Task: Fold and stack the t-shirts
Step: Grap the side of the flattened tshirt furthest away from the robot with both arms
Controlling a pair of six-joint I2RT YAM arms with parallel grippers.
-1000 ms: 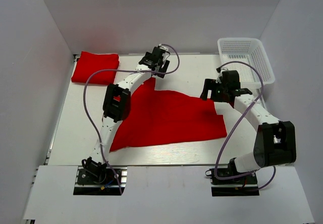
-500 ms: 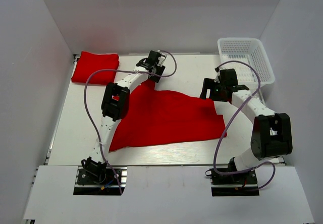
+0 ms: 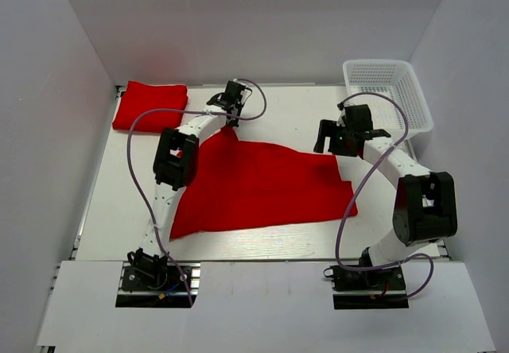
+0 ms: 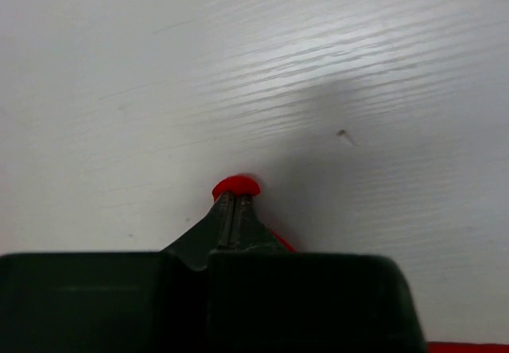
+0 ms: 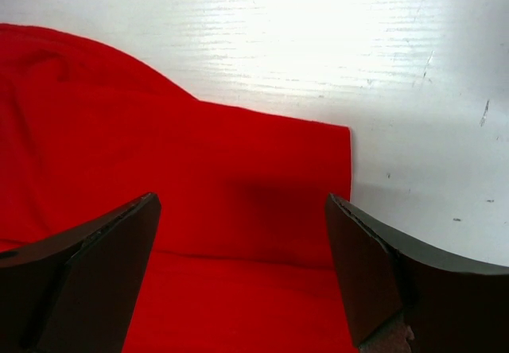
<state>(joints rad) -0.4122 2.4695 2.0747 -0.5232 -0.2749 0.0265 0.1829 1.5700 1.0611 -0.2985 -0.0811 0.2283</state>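
Observation:
One red t-shirt (image 3: 262, 182) lies spread flat mid-table, and in the right wrist view it (image 5: 159, 170) fills the left and lower frame. A second, folded t-shirt (image 3: 151, 106) rests at the far left corner. My left gripper (image 3: 231, 121) is at the spread shirt's far left corner. In its wrist view the left gripper (image 4: 235, 198) is shut, with a small nub of red fabric (image 4: 236, 184) poking past the tips. My right gripper (image 3: 324, 145) hovers over the shirt's far right corner. There the right gripper (image 5: 240, 202) is wide open, with red cloth below between the fingers (image 5: 103, 257).
A white mesh basket (image 3: 387, 91) stands at the back right, just beyond the right arm. White walls close in the table on three sides. Bare white tabletop (image 3: 294, 106) lies between the two grippers at the back.
The left gripper has closed on the shirt's far corner and shifted slightly left and down. The right gripper has barely moved, still open.

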